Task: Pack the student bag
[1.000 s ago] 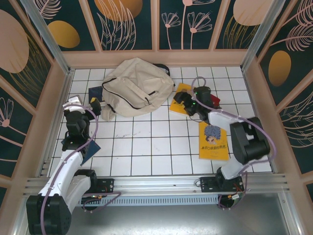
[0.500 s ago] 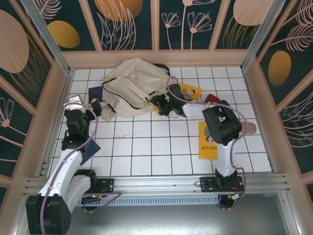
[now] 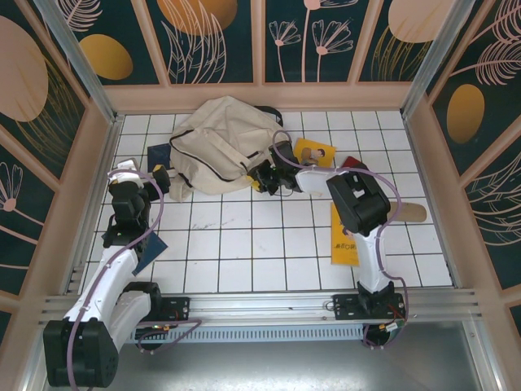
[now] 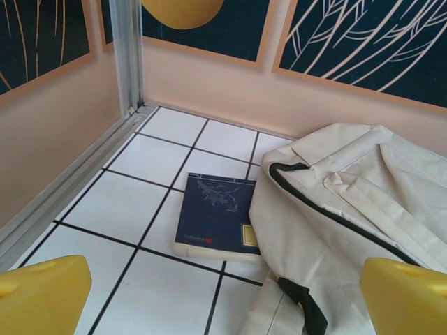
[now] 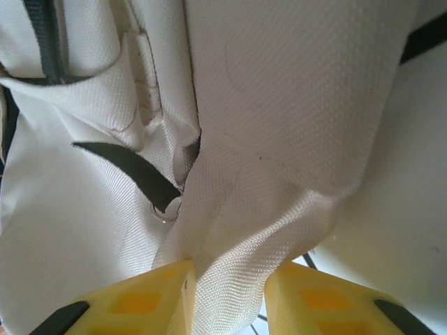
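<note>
Right end effector (image 3: pixel 267 175) pinches a fold of the student bag (image 3: pixel 224 147) at its 4 o'clock edge, apparently opening it; next, lift gently, while the left end effector (image 3: pixel 159 174) gapes wide.

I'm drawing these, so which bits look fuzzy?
Left wrist view: the left claw has fuzzy yellow fingers up close, while the blue book is sharp. Right wrist view: the student bag weave looks crisp. Top external view: evenly lit.

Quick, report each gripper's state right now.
Left gripper: open, holding nothing.
Right gripper: closing on a fold of the student bag.
</note>
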Action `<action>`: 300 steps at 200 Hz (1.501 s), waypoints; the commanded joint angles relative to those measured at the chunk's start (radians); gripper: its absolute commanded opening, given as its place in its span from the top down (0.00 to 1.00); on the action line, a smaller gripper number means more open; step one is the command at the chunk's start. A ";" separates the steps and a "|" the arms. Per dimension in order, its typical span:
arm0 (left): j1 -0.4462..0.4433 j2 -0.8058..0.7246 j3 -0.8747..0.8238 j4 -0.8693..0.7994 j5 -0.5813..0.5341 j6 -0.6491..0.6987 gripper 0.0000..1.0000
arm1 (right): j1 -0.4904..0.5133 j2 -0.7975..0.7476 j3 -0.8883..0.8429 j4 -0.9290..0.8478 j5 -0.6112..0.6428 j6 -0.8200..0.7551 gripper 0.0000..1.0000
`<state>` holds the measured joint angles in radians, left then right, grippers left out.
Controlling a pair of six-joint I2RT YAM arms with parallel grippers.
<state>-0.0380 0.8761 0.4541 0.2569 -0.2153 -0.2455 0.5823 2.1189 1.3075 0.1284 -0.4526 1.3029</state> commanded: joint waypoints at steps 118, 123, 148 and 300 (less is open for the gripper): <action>0.006 0.074 0.065 -0.053 0.147 -0.209 0.01 | 0.001 -0.304 -0.202 -0.306 0.072 -0.525 1.00; 0.006 0.081 0.068 -0.050 0.166 -0.210 0.01 | -0.001 -0.332 -0.224 -0.338 0.076 -0.569 1.00; 0.006 0.117 0.088 -0.043 0.263 -0.216 0.02 | -0.025 -0.463 -0.350 -0.453 0.081 -0.728 1.00; -0.296 0.382 0.307 -0.114 0.431 -0.327 0.05 | -0.133 -0.517 -0.282 -0.359 0.229 -0.727 0.43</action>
<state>-0.2348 1.2259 0.7219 0.1528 0.2054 -0.2478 0.4431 1.5505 0.9855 -0.2417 -0.2352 0.5526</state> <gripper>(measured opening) 0.967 0.577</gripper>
